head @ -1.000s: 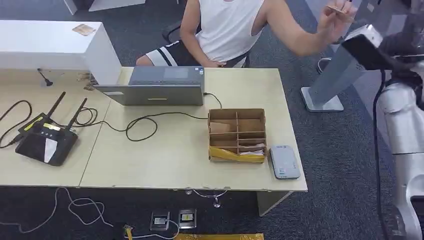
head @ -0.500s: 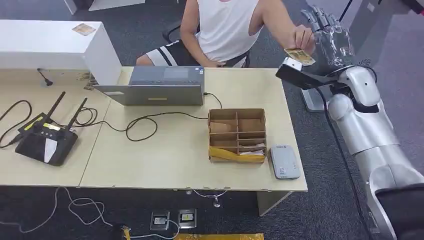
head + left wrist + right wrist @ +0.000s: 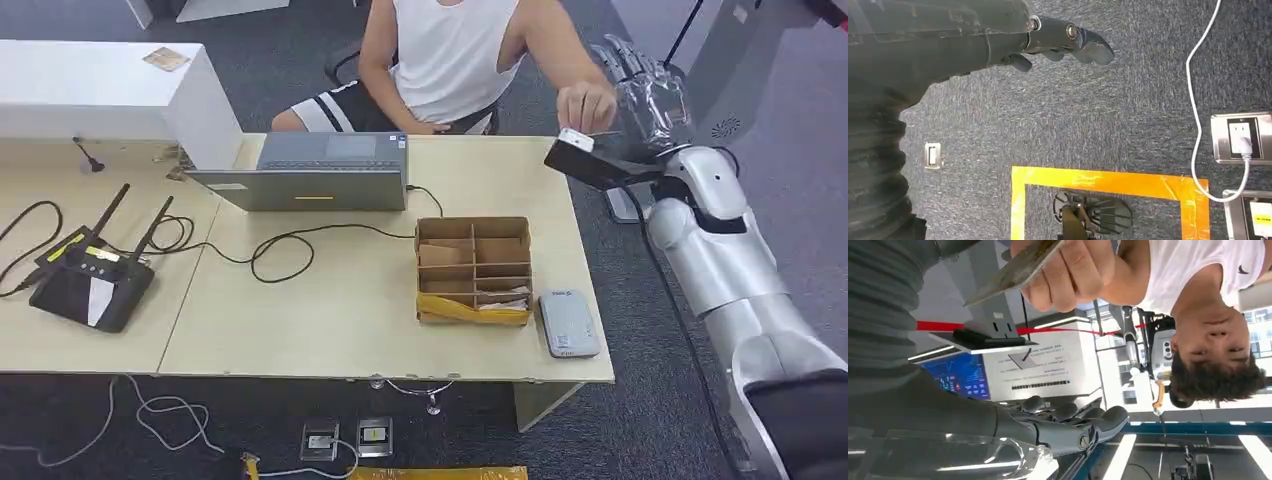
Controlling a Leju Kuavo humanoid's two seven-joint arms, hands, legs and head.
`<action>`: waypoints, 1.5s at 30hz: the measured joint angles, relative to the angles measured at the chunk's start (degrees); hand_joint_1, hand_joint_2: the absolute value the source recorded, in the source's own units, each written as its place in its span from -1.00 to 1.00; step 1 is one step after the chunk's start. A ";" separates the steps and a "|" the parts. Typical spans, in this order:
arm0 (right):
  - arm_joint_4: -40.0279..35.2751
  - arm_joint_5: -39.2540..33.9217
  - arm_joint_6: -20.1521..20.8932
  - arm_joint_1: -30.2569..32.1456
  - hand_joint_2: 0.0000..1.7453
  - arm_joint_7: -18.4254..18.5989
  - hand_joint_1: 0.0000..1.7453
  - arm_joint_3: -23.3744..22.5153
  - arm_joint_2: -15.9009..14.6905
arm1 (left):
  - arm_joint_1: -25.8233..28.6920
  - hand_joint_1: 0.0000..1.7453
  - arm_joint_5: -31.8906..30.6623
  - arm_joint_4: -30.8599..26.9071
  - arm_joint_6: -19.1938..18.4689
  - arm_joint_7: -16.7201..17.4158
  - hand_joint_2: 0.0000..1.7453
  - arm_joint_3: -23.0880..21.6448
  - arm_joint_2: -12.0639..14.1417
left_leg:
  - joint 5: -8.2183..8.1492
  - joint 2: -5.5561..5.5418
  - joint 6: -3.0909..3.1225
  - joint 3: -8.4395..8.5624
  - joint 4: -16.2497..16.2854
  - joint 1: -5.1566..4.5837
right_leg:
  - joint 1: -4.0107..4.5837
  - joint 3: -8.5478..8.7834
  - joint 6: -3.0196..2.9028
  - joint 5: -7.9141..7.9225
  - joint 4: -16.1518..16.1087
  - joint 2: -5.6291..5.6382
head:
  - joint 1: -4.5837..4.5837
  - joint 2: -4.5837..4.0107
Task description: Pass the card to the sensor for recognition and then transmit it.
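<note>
where the head view looks down over the worktop (image 3: 350, 320), the right robot hand (image 3: 640, 95) is seen raised at about 2 o'clock, beyond the far right corner, its fingers spread and nothing gripped in them. a person's hand (image 3: 585, 105) is held just beside it, touching or nearly touching its fingers; the card cannot be made out in this view. a cardboard divider box (image 3: 474, 270) is set on the worktop right of centre, and a grey card sensor (image 3: 568, 323) lies just beside it at 4 o'clock. an open laptop (image 3: 310, 172) is placed at 12 o'clock, a black router (image 3: 90, 280) at 9 o'clock, and a black cable (image 3: 290, 245) is looped between them.

in the left wrist view, the left robot hand (image 3: 1048, 42) is hung over grey carpet (image 3: 1128, 120), its fingers extended with nothing in them. a yellow tape outline (image 3: 1103, 182) and a white cable (image 3: 1198, 115) running to a floor socket (image 3: 1243, 137) are seen on the carpet.

in the right wrist view, the card (image 3: 1015, 270) is pinched in the person's hand (image 3: 1068, 270), apart from the right robot hand (image 3: 1068, 430), whose fingers are extended and released.
</note>
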 joint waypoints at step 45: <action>-11.65 -14.56 7.78 21.63 1.00 2.54 1.00 -7.76 -6.25 | 0.22 -1.00 2.05 0.28 0.02 1.57 1.00 -0.89 0.48 | -0.02 0.02 -0.01 0.05 0.01 0.00 | 0.00 0.01 0.00 0.00 -0.03 0.02 | -0.02 0.00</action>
